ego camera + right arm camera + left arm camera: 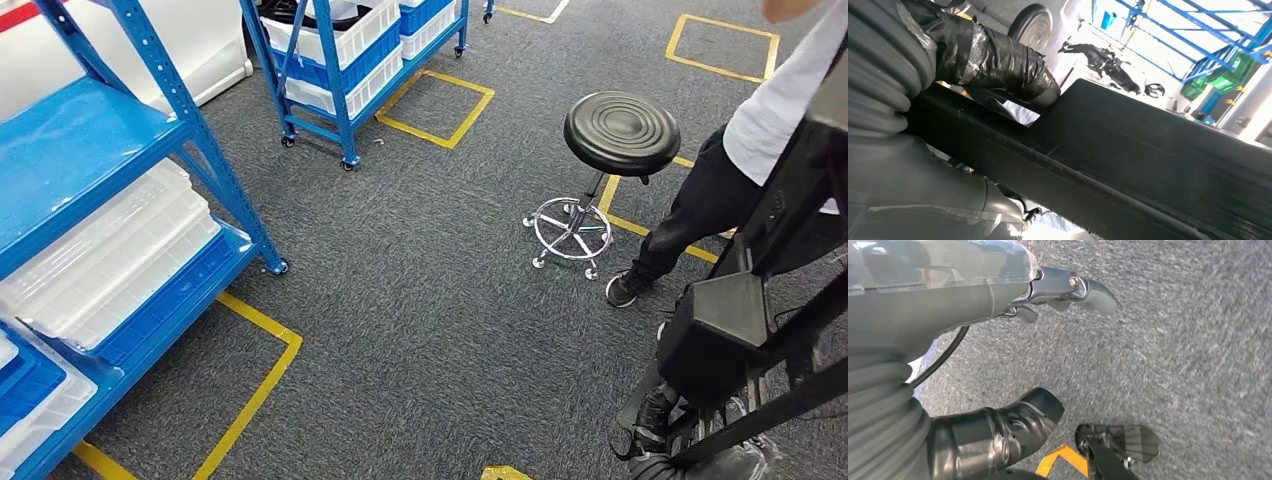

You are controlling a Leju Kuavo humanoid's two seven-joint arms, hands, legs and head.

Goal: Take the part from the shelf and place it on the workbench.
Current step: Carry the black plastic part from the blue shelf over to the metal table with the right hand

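A blue shelf (90,130) stands at the left of the head view, with flat white crates (110,250) stacked on its lower level. I cannot make out the part among them. My left hand (948,305) hangs over grey carpet, its fingers (1088,290) stretched out and the taped thumb (1008,427) well apart, with nothing in it. My right hand (923,165) grips a black beam (1148,160). Its taped thumb (1008,60) stands away from the palm, and the beam is in that hand.
A second blue shelf on castors (340,90) with white and blue bins stands further off. A black round stool (621,130) is on the carpet ahead to the right, a person (720,190) beside it. A black frame (740,320) stands close at right. Yellow floor tape (250,390) marks bays.
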